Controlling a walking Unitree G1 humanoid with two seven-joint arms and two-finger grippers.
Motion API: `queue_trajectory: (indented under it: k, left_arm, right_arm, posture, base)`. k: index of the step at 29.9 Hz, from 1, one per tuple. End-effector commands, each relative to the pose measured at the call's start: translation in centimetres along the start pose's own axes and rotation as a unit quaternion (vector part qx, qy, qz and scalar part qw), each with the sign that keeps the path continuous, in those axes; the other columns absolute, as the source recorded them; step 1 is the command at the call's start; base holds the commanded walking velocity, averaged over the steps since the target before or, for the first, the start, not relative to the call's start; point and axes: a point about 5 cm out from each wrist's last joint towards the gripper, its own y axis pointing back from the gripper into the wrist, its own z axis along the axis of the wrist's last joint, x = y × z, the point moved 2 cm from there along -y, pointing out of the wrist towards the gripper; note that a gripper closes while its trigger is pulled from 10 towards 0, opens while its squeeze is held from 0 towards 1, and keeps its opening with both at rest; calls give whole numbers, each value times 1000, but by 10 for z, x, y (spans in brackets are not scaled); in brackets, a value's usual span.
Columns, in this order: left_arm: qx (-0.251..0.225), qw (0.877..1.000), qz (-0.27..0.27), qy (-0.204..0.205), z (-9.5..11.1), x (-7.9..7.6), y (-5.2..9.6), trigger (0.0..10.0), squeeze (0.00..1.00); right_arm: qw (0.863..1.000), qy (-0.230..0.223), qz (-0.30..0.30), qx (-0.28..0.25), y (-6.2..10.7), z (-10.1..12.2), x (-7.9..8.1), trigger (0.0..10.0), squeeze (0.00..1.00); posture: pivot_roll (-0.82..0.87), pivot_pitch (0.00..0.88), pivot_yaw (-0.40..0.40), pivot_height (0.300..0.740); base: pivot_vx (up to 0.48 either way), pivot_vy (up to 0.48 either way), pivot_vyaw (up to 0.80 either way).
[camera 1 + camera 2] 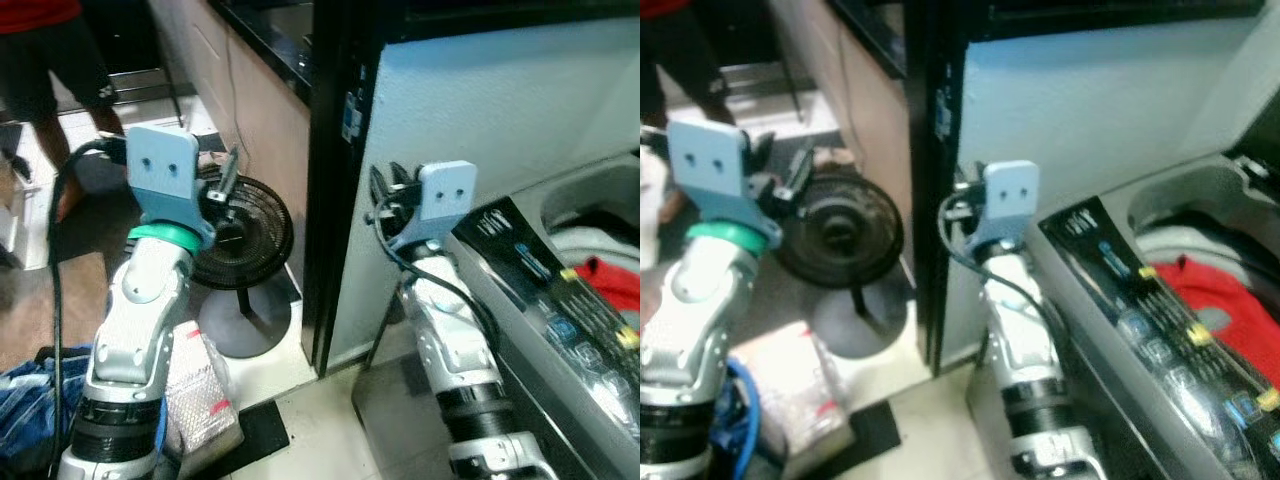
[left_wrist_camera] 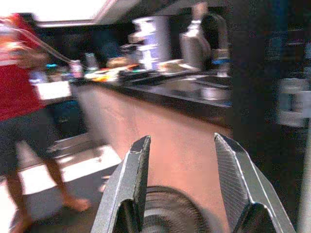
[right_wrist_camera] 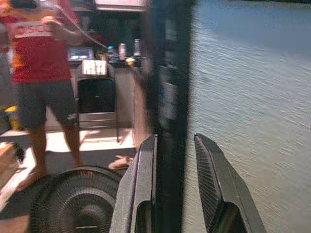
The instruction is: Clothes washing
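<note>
- The right gripper [image 1: 385,205] is raised in front of the robot, its two black fingers [image 3: 141,184] parted with nothing between them, pointing at the pale wall and the dark vertical post [image 3: 167,97] ahead.
- The left gripper [image 1: 222,185] is also raised, fingers [image 2: 131,179] spread and empty, aimed toward the standing fan [image 1: 240,235] on the floor beyond it.
- The washing machine [image 1: 1160,300] sits just to the right of the right arm, below gripper height; its dark control panel [image 1: 560,300] runs diagonally away from the arm, back toward the robot and to the right.
- The open tub lies beyond that panel, so the red garment [image 1: 1205,310] inside is to the right of and lower than the right gripper, with the panel between them.
- The right arm is clearly the nearer one; the left gripper is well apart from the machine, on the far side of the post.
- The red garment looks soft and crumpled, heaped loosely in the tub beside something white; no clear long axis can be made out.
- A blue cloth [image 1: 30,400] lies in a bucket by the left arm's base, low and behind the left gripper, next to a plastic packet [image 1: 200,390].
- A person in a red top [image 3: 41,58] stands farther off past the fan.
- My judgement: reaching the tub calls for the right gripper to swing right and down over the panel.
</note>
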Motion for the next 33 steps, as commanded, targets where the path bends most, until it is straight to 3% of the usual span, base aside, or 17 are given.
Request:
queue_trajectory:
  k: [1,26,33]
  left_arm:
    - [6,1000,-3,0,-4,-2,2,10000,0]
    - [31,999,-6,-14,-14,-5,3,10000,0]
    - [39,999,-9,-30,-18,-4,4,10000,0]
  right_arm:
    - [1000,-7,2,1,2,-2,2,10000,0]
    - [1000,-20,20,13,6,-9,9,10000,0]
    - [997,-42,53,26,13,-17,23,10000,0]
  posture:
    - [135,62,7,740]
    - [134,54,7,740]
    - [132,57,11,740]
  base:
    - [0,0,756]
    - [0,0,756]
    - [206,0,729]
